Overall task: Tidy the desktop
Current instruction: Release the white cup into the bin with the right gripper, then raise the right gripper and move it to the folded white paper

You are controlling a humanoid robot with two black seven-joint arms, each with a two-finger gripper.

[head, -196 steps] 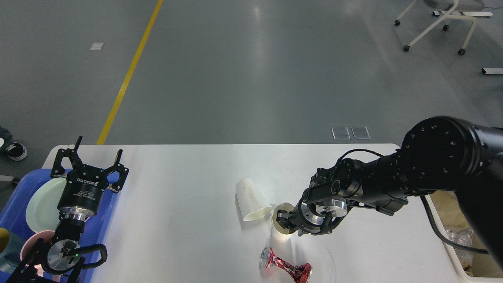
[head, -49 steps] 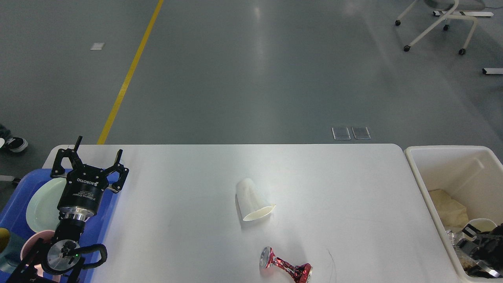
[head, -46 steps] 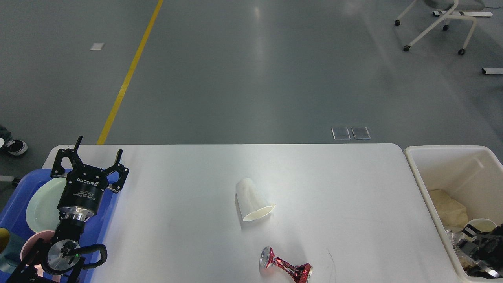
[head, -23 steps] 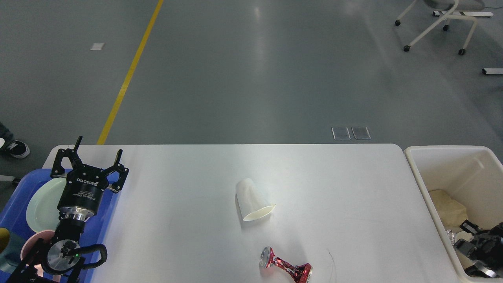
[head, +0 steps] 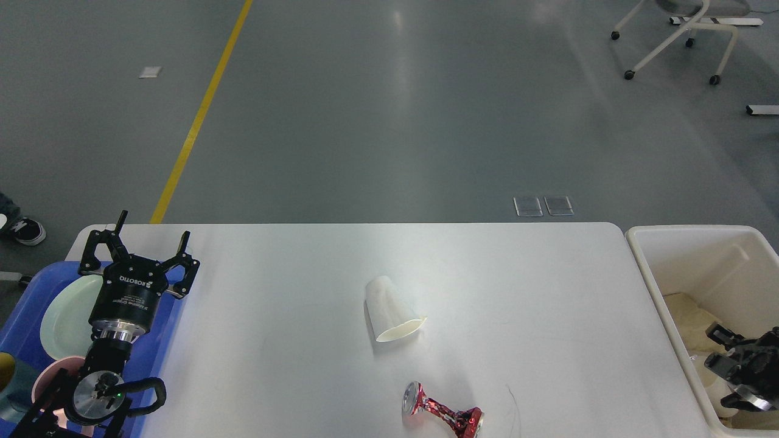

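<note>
The white desktop (head: 292, 365) fills the lower half of the head view. A white paper cup (head: 392, 310) lies on its side near the middle, mouth toward me. A crushed red can (head: 441, 415) lies near the front edge. My left gripper (head: 152, 228) stands open and empty over the desktop's far left, beside the blue tray. My right gripper (head: 724, 366) is down inside the cream-white bin (head: 646, 267) at the right, fingers spread with nothing between them. A white cup (head: 707, 378) lies in the bin just below it.
The blue tray (head: 24, 304) at the left holds a pale green plate (head: 64, 313) and a pink cup (head: 42, 378). Crumpled paper (head: 684, 307) lies in the bin. A chair (head: 675, 36) stands on the grey floor beyond.
My right arm carried a white cup from the middle of the desktop to the bin, let it go there, and has since risen a little. The left arm has not moved.
</note>
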